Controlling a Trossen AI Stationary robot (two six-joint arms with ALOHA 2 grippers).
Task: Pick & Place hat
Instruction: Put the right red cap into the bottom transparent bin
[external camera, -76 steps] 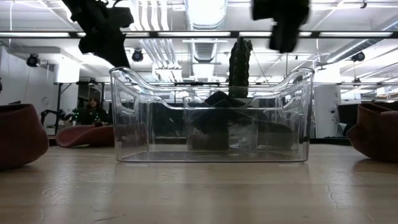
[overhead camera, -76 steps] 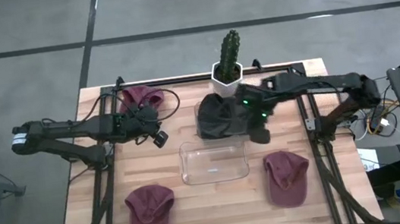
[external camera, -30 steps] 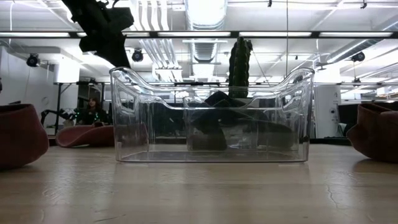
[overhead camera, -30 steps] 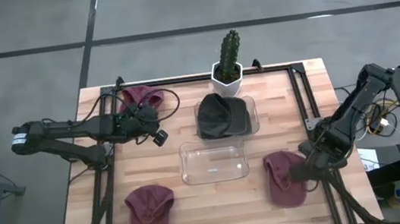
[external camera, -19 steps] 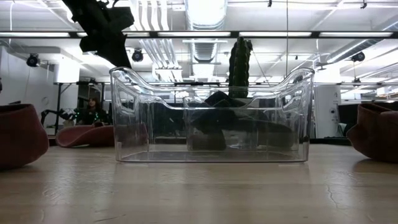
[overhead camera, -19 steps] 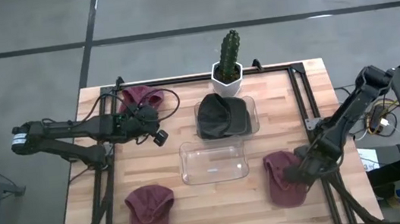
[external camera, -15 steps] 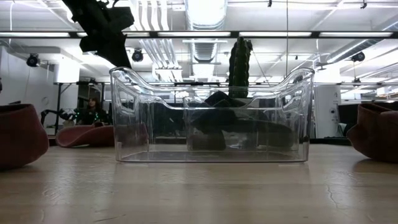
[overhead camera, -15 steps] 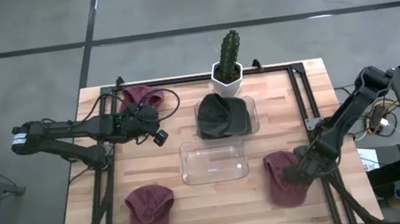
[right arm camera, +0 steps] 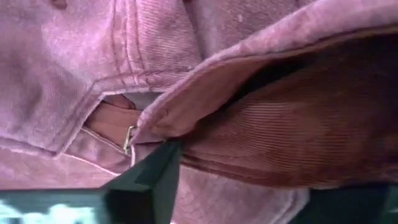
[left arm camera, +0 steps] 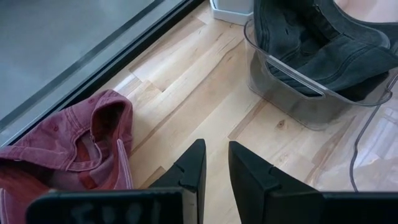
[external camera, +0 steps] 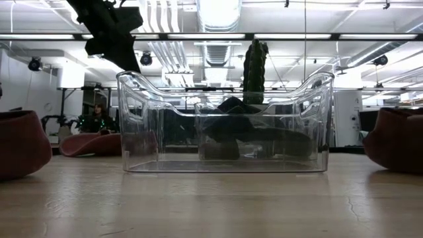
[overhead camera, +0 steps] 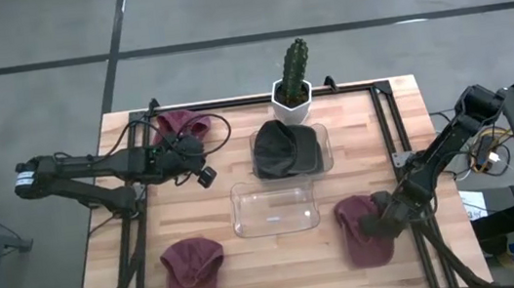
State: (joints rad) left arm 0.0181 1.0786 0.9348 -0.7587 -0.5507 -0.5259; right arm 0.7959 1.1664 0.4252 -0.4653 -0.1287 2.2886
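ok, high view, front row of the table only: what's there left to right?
maroon hat at front left → empty clear bin → maroon hat at front right → right gripper, down at that hat's right edge.

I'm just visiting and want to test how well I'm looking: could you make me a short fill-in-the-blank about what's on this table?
1. The dark hat lies in a clear ____.
2. The potted plant at the table's far edge is a ____.
3. The right gripper is at a maroon ____.
4. The clear bin at the table's middle holds ____ hats.

Missing words: bin; cactus; hat; no
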